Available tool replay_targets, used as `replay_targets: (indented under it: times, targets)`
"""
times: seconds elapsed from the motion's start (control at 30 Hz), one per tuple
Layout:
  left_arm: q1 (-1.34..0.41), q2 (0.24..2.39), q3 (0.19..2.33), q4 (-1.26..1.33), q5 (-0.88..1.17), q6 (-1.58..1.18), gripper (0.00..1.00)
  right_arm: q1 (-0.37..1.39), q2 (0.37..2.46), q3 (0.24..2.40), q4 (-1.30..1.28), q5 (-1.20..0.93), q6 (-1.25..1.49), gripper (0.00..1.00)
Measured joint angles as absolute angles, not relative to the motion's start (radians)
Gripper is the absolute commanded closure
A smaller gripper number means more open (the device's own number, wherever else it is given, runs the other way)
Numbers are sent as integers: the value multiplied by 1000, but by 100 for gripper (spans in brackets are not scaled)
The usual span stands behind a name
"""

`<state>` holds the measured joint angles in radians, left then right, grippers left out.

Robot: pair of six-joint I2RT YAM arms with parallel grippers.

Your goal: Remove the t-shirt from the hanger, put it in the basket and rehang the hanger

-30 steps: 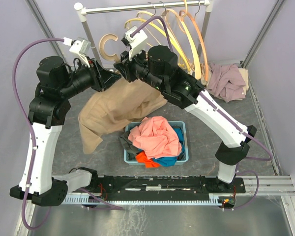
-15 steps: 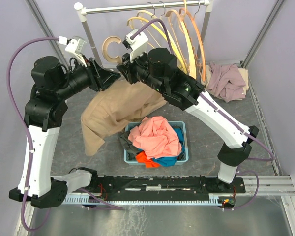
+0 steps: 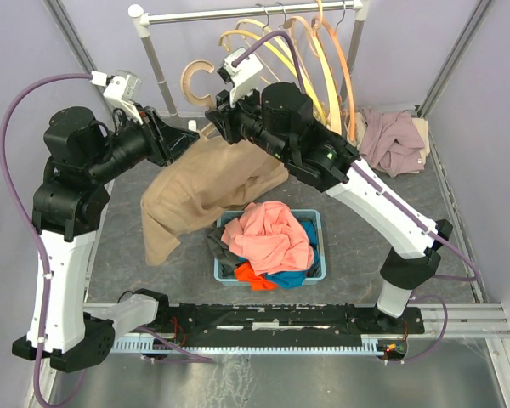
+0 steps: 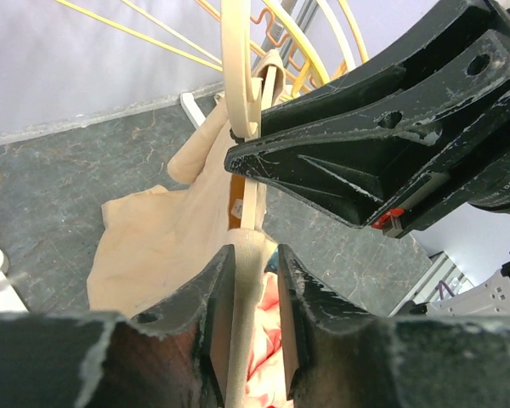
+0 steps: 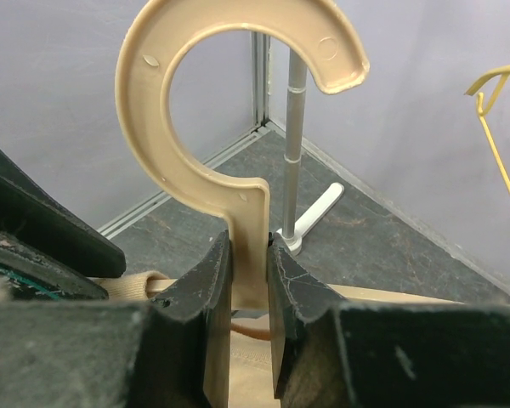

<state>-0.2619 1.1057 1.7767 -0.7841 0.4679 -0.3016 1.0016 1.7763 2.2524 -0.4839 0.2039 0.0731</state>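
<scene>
Tan fabric t-shirt drapes from a beige plastic hanger above the tabletop's far-left part. Right pincer pinches the hook stem, left pincer the fabric over the hanger arm. To free the cloth, steady the stem and slide it off the arm.

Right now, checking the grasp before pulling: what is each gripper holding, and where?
The right gripper clamps the hanger's neck just under the hook, the left gripper pinches the t-shirt's fabric lower, over the hanger arm.
</scene>
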Motion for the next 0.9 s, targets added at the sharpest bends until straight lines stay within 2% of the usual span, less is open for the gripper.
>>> replay_targets:
  times: [0.27, 0.43, 0.7, 0.77, 0.9]
  targets:
    - [-262, 1107, 1776, -784, 469, -302, 74, 1002, 1775, 2236, -485, 204, 76, 99]
    - [-262, 1107, 1772, -784, 469, -301, 64, 1002, 1775, 2236, -484, 204, 77, 99]
    - [-262, 1106, 1750, -785, 462, -301, 61, 1002, 1775, 2236, -485, 204, 77, 99]
    - [-262, 1106, 1741, -785, 454, -301, 64, 1002, 1775, 2236, -485, 204, 77, 99]
    - [-262, 1106, 1735, -785, 447, -301, 75, 1002, 1775, 2236, -485, 204, 77, 99]
